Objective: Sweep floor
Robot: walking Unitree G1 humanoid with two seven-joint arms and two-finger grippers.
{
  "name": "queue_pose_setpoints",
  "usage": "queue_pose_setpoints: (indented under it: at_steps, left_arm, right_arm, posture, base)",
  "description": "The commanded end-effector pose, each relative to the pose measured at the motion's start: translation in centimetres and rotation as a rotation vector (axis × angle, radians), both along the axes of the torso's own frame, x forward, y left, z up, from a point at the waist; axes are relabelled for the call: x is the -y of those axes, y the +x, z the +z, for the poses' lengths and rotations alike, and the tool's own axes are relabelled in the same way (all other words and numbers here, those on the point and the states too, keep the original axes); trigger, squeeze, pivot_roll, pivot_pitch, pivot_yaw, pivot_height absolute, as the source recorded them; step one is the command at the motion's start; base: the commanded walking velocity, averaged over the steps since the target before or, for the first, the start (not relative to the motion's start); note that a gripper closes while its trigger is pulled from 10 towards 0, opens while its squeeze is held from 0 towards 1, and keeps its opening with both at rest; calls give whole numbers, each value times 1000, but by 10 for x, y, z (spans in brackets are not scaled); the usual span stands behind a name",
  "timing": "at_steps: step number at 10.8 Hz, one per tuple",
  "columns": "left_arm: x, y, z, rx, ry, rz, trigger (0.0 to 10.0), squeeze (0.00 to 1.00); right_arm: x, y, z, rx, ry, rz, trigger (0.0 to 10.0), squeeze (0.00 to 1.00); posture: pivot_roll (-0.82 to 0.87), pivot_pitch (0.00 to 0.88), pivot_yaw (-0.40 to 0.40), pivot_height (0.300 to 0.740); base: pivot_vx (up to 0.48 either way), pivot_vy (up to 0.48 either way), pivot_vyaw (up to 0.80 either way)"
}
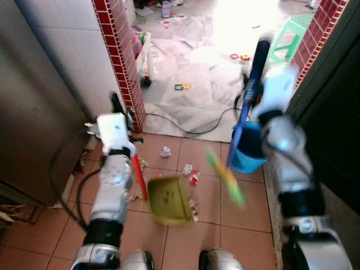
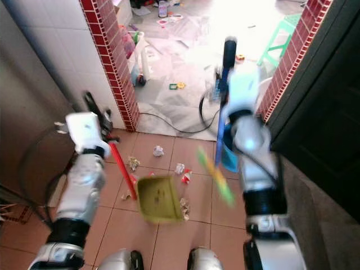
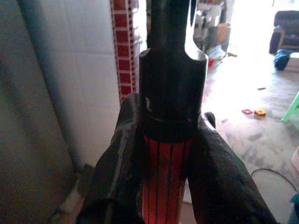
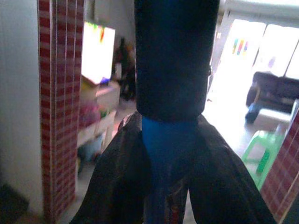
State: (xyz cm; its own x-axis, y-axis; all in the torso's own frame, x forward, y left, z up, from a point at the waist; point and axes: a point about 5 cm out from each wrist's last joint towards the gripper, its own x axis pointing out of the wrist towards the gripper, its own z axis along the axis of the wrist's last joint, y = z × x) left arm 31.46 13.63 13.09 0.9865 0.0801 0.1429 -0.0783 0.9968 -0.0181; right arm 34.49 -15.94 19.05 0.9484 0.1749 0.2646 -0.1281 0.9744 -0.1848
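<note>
The left pincer [image 3: 163, 186] is clamped on the red handle [image 1: 139, 177] of a yellow-green dustpan [image 1: 170, 199]; in the left wrist view its two black fingers [image 3: 117, 172] press the ribbed red shaft on either side, just under a black cap. The handle slants down from the pincer [image 1: 121, 115] to the pan, which sits low over the terracotta tile floor [image 1: 185, 236], in front of the robot.

About six crumpled scraps of paper litter [image 1: 165, 151] lie scattered on the tiles around and beyond the pan, some white, one with red on it.

The right pincer [image 4: 163, 186] grips the blue handle [image 1: 247, 107] of a broom, fingers closed around the shaft below its dark upper sleeve. The broom's green and yellow head [image 1: 225, 177] is blurred, to the right of the pan and apart from it. One blue bucket [image 1: 247, 152] stands just behind the broom, beside the right arm.

A black cable [image 1: 185, 126] loops across the grey floor beyond the tiles. No writing can be read.
</note>
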Motion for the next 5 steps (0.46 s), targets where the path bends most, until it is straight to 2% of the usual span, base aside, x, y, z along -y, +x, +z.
queue_pose_setpoints:
  at_steps: [1, 2, 3, 4, 5]
  left_arm:
    - [-1, -3, 4, 14, 45, -14, 10000, 0]
    - [-2, -5, -10, -41, 33, -3, 10000, 0]
    - [0, -7, -26, -108, 58, -12, 10000, 0]
    - [3, -5, -33, -141, 66, -21, 10000, 0]
    - [11, 1, -48, -226, 70, -38, 10000, 0]
  right_arm:
    - [-2, 0, 9, 56, 12, -2, 10000, 0]
    - [-2, 0, 2, 30, 37, -11, 10000, 0]
    - [0, 0, -12, -17, 117, -42, 10000, 0]
    - [0, 0, -16, -23, 110, -45, 10000, 0]
    - [-1, -2, -23, -38, 106, -64, 10000, 0]
  posture:
    - [-148, 80, 49, 740]
    - [-153, 81, 49, 740]
    - [-159, 83, 52, 740]
    - [-163, 81, 54, 740]
    - [-169, 79, 55, 740]
  base:
    - [0, 0, 0]
    - [0, 0, 0]
    - [0, 0, 0]
    - [0, 0, 0]
    - [0, 0, 0]
